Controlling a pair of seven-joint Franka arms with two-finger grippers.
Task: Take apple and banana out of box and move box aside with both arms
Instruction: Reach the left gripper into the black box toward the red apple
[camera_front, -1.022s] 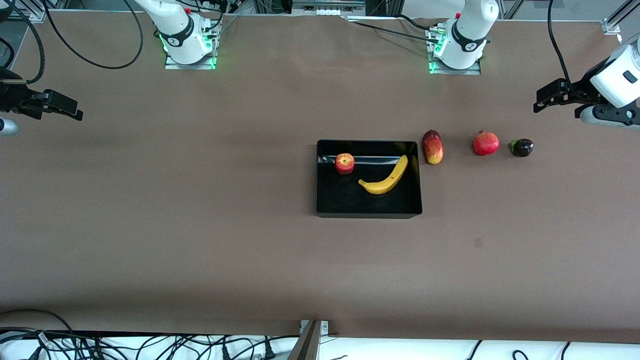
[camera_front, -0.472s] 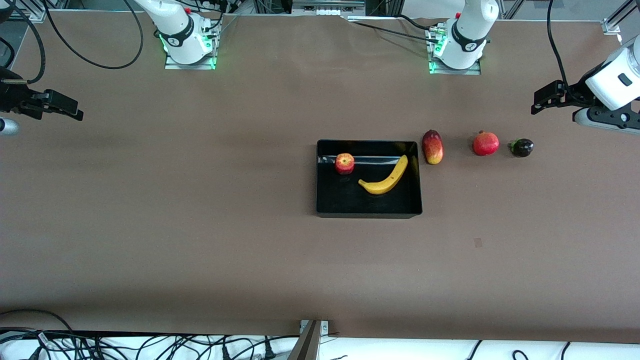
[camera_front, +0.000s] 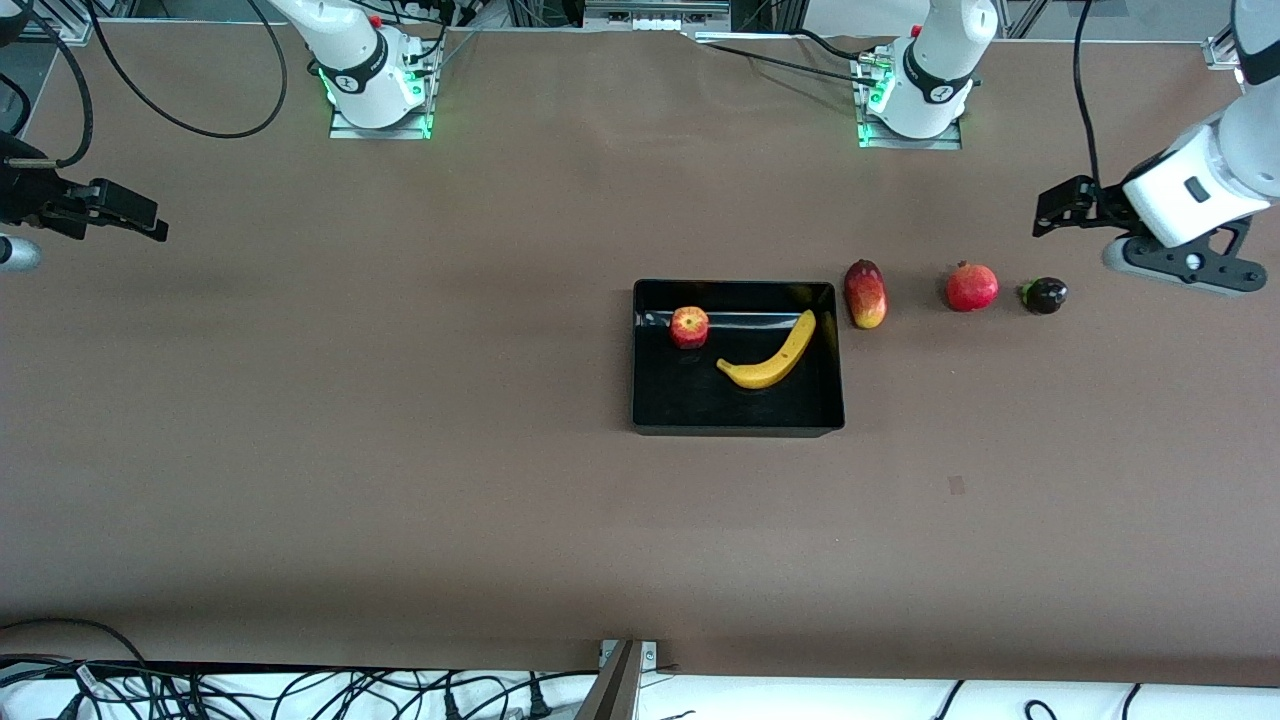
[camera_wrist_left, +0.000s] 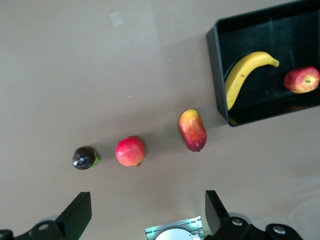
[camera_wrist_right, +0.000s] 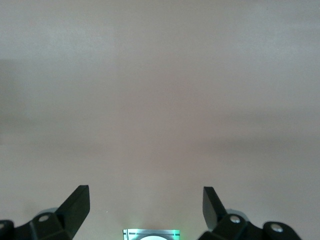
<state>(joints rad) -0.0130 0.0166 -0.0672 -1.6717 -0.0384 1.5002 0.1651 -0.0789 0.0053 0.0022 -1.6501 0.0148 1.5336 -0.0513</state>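
The black box (camera_front: 738, 425) sits near the table's middle. The red apple with yellow patches (camera_front: 689, 327) and the yellow banana (camera_front: 770, 354) lie inside it. The left wrist view also shows the box (camera_wrist_left: 220, 75), the banana (camera_wrist_left: 242, 77) and the apple (camera_wrist_left: 302, 80). My left gripper (camera_front: 1048, 212) is open and empty, up in the air at the left arm's end of the table, above bare table beside the row of loose fruits; it shows in the left wrist view (camera_wrist_left: 145, 212). My right gripper (camera_front: 150, 222) is open and empty over the right arm's end and waits; its wrist view (camera_wrist_right: 145, 207) shows only bare table.
A mango (camera_front: 865, 293), a pomegranate (camera_front: 972, 287) and a dark round fruit (camera_front: 1044, 295) lie in a row on the table between the box and the left arm's end. The arm bases (camera_front: 375, 85) (camera_front: 920, 95) stand along the table's edge farthest from the front camera.
My left gripper has moved inward from the table's end toward the row of loose fruits. The right arm, the box and the fruits have not moved.
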